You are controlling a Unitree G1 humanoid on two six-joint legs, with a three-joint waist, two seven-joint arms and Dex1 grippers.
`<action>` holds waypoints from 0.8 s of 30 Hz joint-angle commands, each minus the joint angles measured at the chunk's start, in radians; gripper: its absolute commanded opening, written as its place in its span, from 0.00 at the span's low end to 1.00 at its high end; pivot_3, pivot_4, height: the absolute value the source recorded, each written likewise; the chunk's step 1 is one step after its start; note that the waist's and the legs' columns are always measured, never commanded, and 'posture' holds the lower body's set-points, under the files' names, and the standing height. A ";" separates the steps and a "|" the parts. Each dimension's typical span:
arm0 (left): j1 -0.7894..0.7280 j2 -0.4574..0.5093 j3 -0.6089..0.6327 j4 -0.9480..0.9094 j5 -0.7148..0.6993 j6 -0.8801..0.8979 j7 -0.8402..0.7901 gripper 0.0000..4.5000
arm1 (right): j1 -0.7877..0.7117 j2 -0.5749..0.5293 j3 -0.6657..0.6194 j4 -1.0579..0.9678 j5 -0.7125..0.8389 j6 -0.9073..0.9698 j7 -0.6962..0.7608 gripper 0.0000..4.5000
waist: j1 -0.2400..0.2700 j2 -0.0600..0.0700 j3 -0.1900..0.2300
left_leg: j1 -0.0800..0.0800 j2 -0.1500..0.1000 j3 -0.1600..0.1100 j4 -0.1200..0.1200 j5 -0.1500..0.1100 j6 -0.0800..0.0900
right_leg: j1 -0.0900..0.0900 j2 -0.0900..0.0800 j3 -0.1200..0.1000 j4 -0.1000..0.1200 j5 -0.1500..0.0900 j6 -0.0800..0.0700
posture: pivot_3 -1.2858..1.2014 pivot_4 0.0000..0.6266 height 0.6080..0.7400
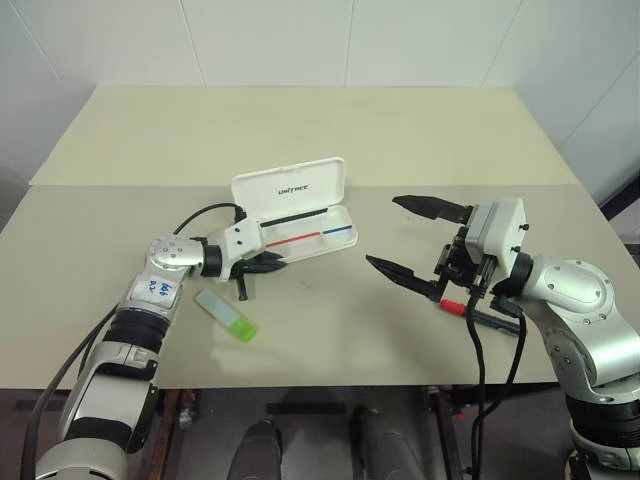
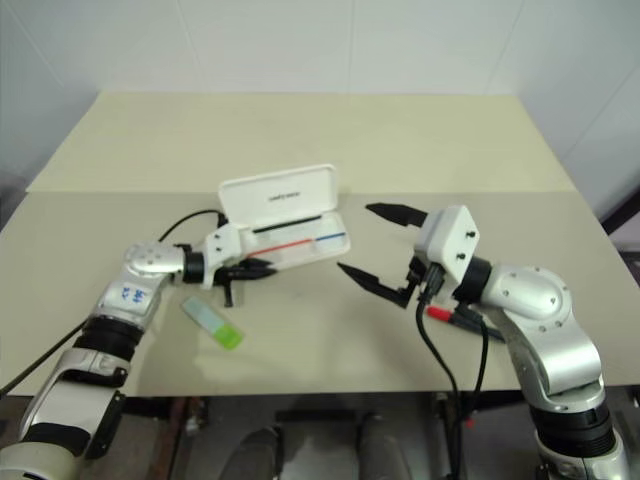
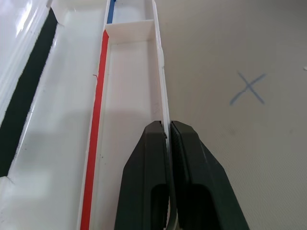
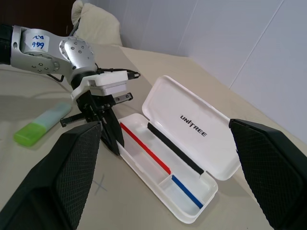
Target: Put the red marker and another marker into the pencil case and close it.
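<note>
While the left end effector (image 1: 262,266) pinches the near wall of the open pencil case (image 1: 300,215), the head view puts the red marker (image 1: 478,312) under the wide-spread, empty right end effector (image 1: 412,237), and the green-capped highlighter (image 1: 226,315) beside the left arm. The steadying grip should probably hold as markers go in. The left wrist view shows fingers (image 3: 144,182) clamping the thin rim. The right wrist view shows bare surface (image 4: 57,201) before the case, leaving room.
</note>
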 commanded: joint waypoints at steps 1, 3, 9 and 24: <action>0.024 0.012 -0.018 -0.087 -0.029 -0.001 -0.090 0.00 | -0.011 -0.012 -0.018 -0.025 0.021 0.000 0.005 1.00 | 0.000 0.000 0.000 | 0.000 0.000 0.000 0.000 0.000 0.000 | 0.000 0.000 0.000 0.000 0.000 0.000 | 0.52 0.24 1.00; 0.029 0.026 -0.031 -0.133 -0.046 -0.009 -0.163 0.00 | -0.001 -0.026 -0.031 -0.016 0.028 0.003 0.020 1.00 | 0.001 0.000 0.000 | -0.001 0.000 0.000 -0.001 0.000 0.000 | -0.001 0.000 0.000 0.000 0.000 0.000 | 0.52 0.24 1.00; 0.039 0.058 -0.034 -0.221 -0.057 0.037 -0.225 0.00 | 0.034 -0.057 -0.069 -0.016 0.049 0.008 0.037 1.00 | 0.002 0.000 0.000 | -0.002 0.000 0.000 -0.001 -0.001 0.000 | -0.001 0.000 0.000 -0.001 0.000 0.000 | 0.52 0.24 1.00; 0.165 0.046 -0.032 -0.484 -0.085 0.331 -0.133 0.12 | 0.075 -0.063 -0.086 -0.051 0.063 0.018 0.012 1.00 | 0.000 0.000 0.000 | -0.002 0.000 0.000 0.000 -0.001 0.000 | -0.001 0.000 0.000 0.000 -0.002 -0.002 | 0.52 0.24 1.00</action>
